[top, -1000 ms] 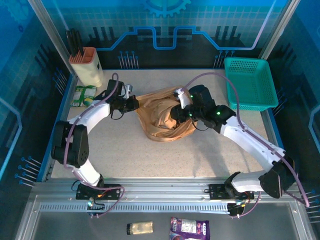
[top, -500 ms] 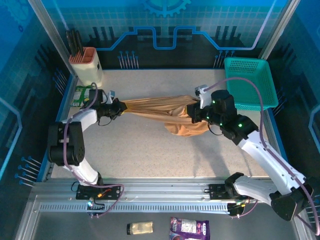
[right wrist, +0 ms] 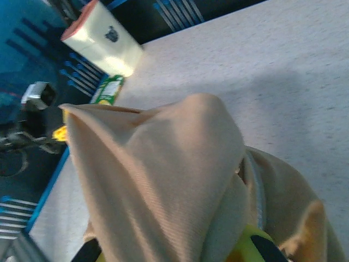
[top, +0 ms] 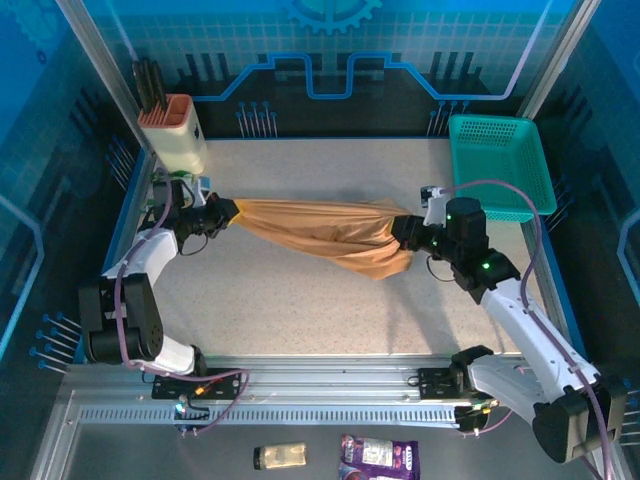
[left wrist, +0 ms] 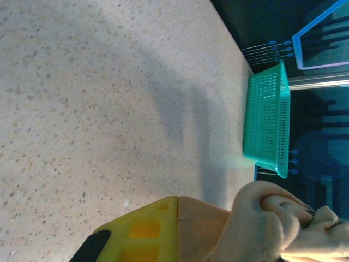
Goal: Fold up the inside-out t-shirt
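Stretched wider now, soft tan t-shirt (top: 320,230), sagging creased band

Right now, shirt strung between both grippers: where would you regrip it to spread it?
On the shirt, pinch the loose lobe sagging below the right gripper, coming from the near side. The upper edge runs taut to the left gripper, both shut on it, so probably only that lobe has slack.
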`<move>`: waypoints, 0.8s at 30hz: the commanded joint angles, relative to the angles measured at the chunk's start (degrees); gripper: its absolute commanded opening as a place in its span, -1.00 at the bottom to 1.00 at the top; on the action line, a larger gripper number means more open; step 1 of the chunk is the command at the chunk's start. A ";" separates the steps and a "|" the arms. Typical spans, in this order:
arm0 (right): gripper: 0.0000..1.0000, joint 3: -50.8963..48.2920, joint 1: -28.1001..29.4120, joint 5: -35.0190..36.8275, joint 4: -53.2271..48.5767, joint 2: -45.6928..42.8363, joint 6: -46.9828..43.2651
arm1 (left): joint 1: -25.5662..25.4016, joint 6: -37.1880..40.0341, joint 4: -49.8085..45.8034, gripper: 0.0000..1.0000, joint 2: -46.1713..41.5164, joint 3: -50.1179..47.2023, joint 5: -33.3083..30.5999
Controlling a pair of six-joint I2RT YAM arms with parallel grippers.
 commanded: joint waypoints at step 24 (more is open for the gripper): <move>-0.05 17.69 19.22 -2.00 -13.91 20.72 -17.02 | -9.53 12.74 -20.44 0.08 -4.17 10.00 -13.29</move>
